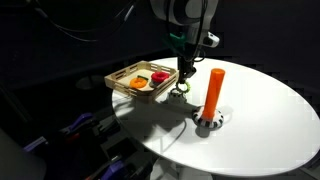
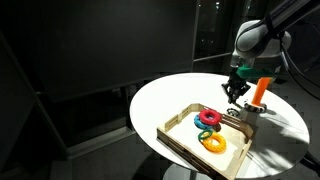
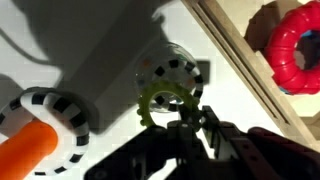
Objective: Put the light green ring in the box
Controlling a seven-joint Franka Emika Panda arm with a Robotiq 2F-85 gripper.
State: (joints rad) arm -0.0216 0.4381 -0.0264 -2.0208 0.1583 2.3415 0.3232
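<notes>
In the wrist view the light green ring [image 3: 160,104] is pinched at its lower right edge between the fingers of my gripper [image 3: 186,122]. The ring hangs over a black-and-white striped disc [image 3: 178,72] on the white table. The box, a light-wood tray [image 3: 236,58], lies to the right and does not touch the ring. In an exterior view my gripper [image 1: 185,78] stands just off the tray's near corner [image 1: 128,90], with the ring [image 1: 180,91] at its tips. It also shows in an exterior view [image 2: 235,92] beside the tray [image 2: 180,142].
A red ring [image 3: 293,48] lies in the tray, with yellow and other rings [image 2: 212,143]. An upright orange peg [image 1: 213,90] on a striped base [image 1: 208,121] stands close beside the gripper. The round white table [image 1: 270,110] ends in dark surroundings.
</notes>
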